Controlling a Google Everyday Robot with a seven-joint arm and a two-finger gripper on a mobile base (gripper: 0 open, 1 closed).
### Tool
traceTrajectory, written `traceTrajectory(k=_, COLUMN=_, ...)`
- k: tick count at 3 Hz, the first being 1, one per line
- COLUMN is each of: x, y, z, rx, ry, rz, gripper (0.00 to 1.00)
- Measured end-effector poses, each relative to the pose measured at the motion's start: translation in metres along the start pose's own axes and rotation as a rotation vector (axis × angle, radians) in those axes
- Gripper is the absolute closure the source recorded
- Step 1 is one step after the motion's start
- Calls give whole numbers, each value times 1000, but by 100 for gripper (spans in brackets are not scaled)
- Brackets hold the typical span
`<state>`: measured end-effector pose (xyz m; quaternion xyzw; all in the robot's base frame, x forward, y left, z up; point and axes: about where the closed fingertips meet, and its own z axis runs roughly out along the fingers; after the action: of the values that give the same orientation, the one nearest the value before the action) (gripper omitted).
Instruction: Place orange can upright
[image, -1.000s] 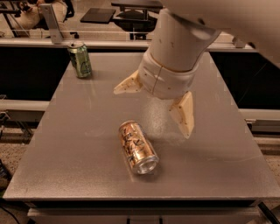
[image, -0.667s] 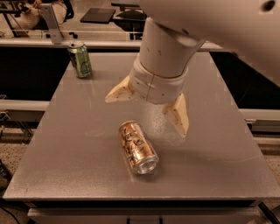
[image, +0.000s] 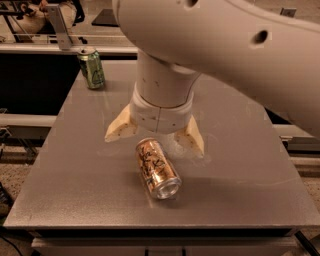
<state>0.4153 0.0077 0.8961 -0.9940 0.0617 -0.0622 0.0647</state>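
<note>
Single camera view of the table (image: 240, 165). The orange can (image: 158, 168) lay on its side near the table's middle, its silver end turned toward the front edge. It had not been grasped or lifted. The gripper (image: 156, 138) hung low over the can's far end with its two cream fingers (image: 119, 132) spread wide, one on each side and nothing held between them. Neither finger touched the can.

Judged from this, the task was at its approach stage. Closing on the can, raising it, turning it onto one end and releasing it all remained to be done.

Count: one orange can; one green can (image: 92, 69), upright at the far left corner and well apart from the orange can; one gripper with two fingers; one table.
</note>
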Motion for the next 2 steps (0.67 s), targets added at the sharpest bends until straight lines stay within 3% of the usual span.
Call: traceTrajectory(k=2, x=-6, y=-6, z=25, rx=-101, ry=-24, rz=-171, gripper=0)
